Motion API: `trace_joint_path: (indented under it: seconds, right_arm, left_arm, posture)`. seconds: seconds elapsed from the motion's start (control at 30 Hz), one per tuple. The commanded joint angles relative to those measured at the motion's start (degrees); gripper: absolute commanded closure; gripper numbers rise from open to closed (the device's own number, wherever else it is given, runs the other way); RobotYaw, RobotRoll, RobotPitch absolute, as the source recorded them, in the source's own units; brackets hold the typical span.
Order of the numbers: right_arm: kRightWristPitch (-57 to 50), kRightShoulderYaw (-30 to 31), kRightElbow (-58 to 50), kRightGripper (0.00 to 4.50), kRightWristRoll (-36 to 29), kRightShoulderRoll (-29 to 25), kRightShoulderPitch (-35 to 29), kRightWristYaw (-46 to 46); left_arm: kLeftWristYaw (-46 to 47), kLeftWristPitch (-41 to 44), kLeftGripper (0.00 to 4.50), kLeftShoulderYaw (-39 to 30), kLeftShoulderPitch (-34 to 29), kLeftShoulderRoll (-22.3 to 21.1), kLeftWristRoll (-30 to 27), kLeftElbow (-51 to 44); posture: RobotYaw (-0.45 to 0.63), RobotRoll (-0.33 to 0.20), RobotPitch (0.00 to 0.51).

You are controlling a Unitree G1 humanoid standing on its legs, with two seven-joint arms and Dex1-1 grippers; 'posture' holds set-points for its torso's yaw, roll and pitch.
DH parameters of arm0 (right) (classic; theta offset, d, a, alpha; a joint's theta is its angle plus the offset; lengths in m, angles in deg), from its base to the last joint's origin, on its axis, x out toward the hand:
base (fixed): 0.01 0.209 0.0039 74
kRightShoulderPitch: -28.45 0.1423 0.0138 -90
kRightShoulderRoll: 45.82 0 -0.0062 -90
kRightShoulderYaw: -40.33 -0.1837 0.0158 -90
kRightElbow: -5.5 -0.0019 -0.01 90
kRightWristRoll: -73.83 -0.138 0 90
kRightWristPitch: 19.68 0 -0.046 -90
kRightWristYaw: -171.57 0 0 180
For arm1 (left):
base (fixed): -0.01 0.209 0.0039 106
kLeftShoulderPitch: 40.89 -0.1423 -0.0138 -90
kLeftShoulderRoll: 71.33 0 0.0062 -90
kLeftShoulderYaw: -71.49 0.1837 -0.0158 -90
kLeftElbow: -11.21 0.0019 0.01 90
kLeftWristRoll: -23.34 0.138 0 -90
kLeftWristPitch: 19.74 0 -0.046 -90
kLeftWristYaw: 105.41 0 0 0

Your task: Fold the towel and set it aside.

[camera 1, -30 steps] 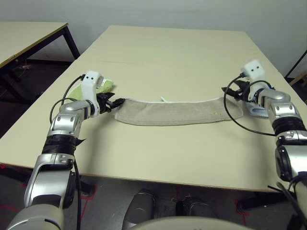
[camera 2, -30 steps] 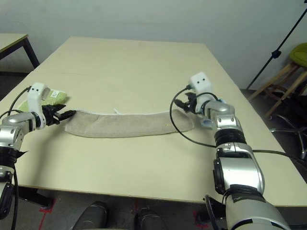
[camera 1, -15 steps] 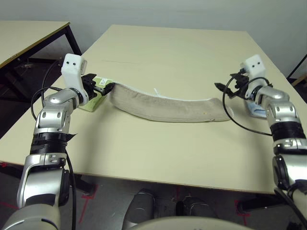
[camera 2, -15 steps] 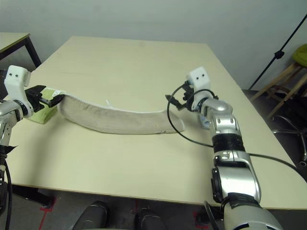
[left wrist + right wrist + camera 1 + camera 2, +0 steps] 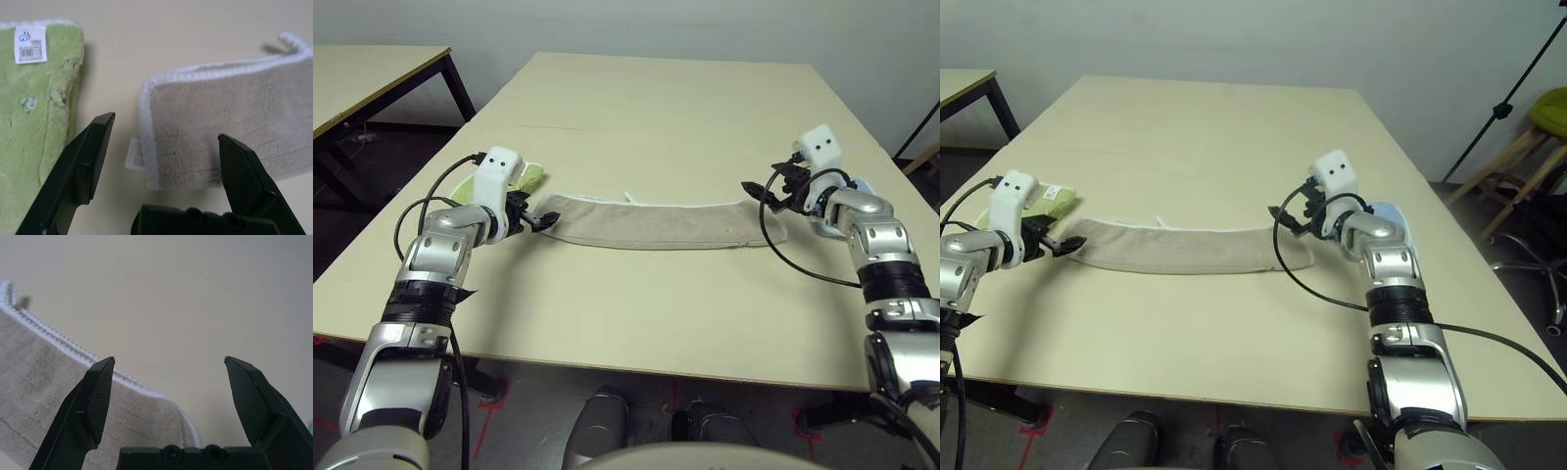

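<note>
Left claw (image 5: 161,132): hovering released at the towel's left end.
Towel (image 5: 656,222): one, lying as a long folded strip mid-table (image 5: 656,108).
Green cloth (image 5: 34,112): one, lying just beside.
Right claw (image 5: 168,367): hovering released at the right end.
Blue cloth (image 5: 1389,213): probably one.
Room: far tabletop lying bare.

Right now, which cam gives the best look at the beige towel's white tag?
Left wrist view: the white tag sticks out from the towel's near end, large and unobstructed, beside the green towel. Both eye views show the whole towel strip, but the tag is too small to make out. The right wrist view shows the towel's other end.
</note>
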Motion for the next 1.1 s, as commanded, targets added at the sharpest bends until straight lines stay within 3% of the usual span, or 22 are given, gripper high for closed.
trace_joint_path:
  seconds: [0.03,0.1,0.2,0.4,0.53,0.57,1.1]
  right_arm:
    - [-2.9,0.3,-4.1,0.00,-1.9,0.9,-1.8,-0.8]
    - [-4.9,0.1,-7.2,0.00,-3.4,2.1,-3.2,-0.8]
    - [-7.5,0.2,-11.3,0.64,-5.4,4.1,-5.4,-0.5]
    - [-9.3,0.9,-14.4,2.86,-5.6,8.1,-9.0,3.1]
    - [-9.4,0.9,-15.0,4.32,-5.0,9.2,-11.3,5.7]
    - [-9.2,0.9,-14.8,4.50,-4.8,9.3,-11.9,6.4]
    - [-3.9,-0.1,4.1,4.50,1.3,5.5,-11.1,14.7]
  left_arm:
    - [-0.1,1.3,0.06,-3.3,0.2,3.1,-4.9,-5.8]
    - [-0.2,1.6,0.06,-3.5,-1.4,4.7,-6.3,-9.1]
    - [2.9,2.0,0.69,-4.4,-3.2,8.8,-7.8,-12.7]
    - [10.4,-1.4,2.68,-5.2,-7.4,15.8,-7.0,-13.7]
    - [13.7,-4.2,4.03,-5.8,-9.8,17.1,-6.0,-11.6]
    - [14.5,-4.8,4.37,-6.5,-10.1,17.4,-6.1,-10.5]
    - [17.0,-13.0,4.46,-9.7,-6.8,12.8,-4.0,8.9]
  posture:
    - [0.18,0.000,0.049]
    - [0.18,0.000,0.049]
    - [0.18,0.000,0.048]
    - [0.17,0.000,0.047]
    - [0.17,0.000,0.046]
    - [0.17,0.000,0.046]
    - [0.17,0.000,0.039]
